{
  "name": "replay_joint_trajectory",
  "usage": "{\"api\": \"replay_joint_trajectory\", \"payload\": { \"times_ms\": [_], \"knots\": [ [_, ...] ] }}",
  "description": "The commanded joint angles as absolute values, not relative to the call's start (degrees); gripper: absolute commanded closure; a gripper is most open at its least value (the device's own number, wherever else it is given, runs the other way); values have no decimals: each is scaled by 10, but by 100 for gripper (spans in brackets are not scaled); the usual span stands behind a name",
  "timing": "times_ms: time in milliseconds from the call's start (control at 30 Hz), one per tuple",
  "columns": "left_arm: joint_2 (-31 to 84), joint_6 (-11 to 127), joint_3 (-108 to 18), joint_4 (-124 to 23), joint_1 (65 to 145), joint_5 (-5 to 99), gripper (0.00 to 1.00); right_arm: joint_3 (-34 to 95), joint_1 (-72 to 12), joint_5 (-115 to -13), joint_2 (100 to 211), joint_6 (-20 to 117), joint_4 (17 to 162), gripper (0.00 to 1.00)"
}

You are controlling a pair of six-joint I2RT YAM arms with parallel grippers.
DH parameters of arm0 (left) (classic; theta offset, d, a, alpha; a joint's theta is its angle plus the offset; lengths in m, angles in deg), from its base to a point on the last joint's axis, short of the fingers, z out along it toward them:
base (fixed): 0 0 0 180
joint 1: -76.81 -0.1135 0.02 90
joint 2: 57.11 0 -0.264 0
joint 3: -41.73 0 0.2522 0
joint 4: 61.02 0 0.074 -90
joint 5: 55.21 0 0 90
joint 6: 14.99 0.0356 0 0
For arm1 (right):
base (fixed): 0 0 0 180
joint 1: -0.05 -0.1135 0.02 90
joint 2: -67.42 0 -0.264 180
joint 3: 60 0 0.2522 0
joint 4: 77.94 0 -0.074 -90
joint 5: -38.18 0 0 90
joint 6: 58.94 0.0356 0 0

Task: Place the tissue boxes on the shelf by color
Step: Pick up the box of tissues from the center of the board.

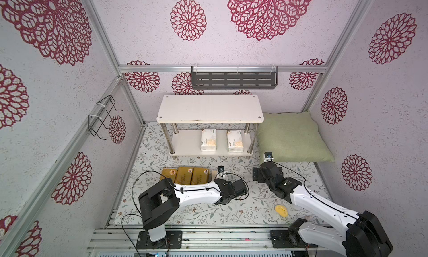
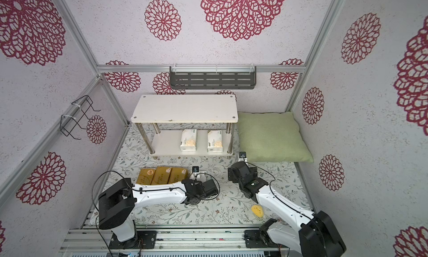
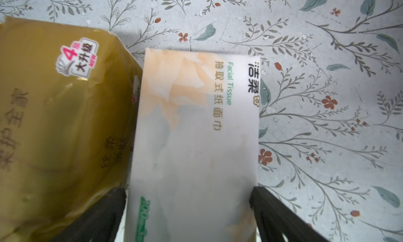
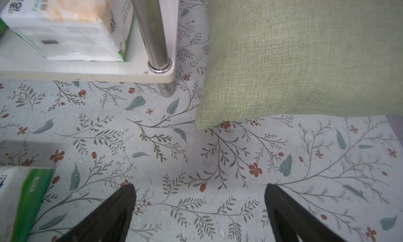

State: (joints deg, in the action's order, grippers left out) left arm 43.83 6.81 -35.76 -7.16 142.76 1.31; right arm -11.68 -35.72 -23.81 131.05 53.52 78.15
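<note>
The floral mat (image 1: 196,211) covered the cell floor. A green pillow (image 1: 291,137) lay in the far right corner, just beside the shelf (image 1: 208,108), which stood at the back centre of the mat. The left arm (image 1: 196,191) stretched across the near mat toward the centre. The right arm (image 1: 312,198) reached in toward the right end of the shelf. Three gold packs (image 1: 185,176) lay side by side in a touching row on the mat in front of the shelf, partly hidden by the left arm in both top views. Two white packs (image 1: 208,140) sat on the middle and right of the lower board (image 1: 185,143), apart from each other. The third white pack (image 3: 196,142) lay flat on the mat at the right end of the gold row, against the nearest gold pack (image 3: 65,121). The left gripper (image 3: 188,191) had its jaws wide, with one of its fingers (image 3: 113,212) on each side of this pack; whether they pressed it could not be told. The right gripper (image 4: 199,187) had its jaws wide over bare mat. A small yellow object (image 1: 281,210) lay on the near mat beside the right arm.
</note>
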Motion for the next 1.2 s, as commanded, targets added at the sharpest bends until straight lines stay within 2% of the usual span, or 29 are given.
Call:
{"api": "replay_joint_trajectory", "payload": {
  "times_ms": [0,800,1167],
  "knots": [
    [424,69,-347,-65,1425,25,3,-100,-354,-240,1310,526,791,1],
    [363,110,-315,-78,1426,37,3,-105,-354,-243,1309,530,796,1],
    [347,164,-281,-150,1427,86,3,-104,-354,-249,1316,532,805,1]
  ]
}}
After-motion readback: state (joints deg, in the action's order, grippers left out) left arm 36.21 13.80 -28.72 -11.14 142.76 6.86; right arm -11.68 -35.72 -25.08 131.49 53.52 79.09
